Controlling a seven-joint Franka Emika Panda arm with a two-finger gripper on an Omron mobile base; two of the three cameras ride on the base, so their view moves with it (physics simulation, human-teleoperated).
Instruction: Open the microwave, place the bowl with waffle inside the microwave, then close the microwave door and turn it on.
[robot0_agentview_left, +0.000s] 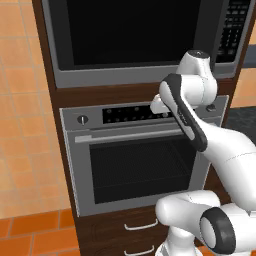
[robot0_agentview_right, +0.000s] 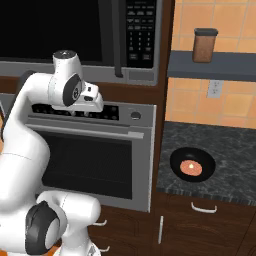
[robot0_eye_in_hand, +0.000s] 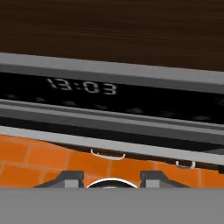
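Gripper (robot0_eye_in_hand: 111, 177), jaws parted and holding nothing, hangs before the oven (robot0_agentview_right: 100, 160) control panel, below the closed microwave door (robot0_agentview_left: 132, 32). Bowl with waffle (robot0_agentview_right: 192, 164) rests on the counter (robot0_agentview_right: 230, 150), at four o'clock from the gripper.

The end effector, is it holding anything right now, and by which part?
Nothing is held: the end effector is open before the oven's clock panel.

a kitchen: a built-in microwave (robot0_agentview_left: 140, 40) at 12 o'clock above a steel oven (robot0_agentview_left: 140, 160), wood cabinets, orange wall tiles, and a dark stone tabletop (robot0_agentview_right: 225, 150) at 3 o'clock.
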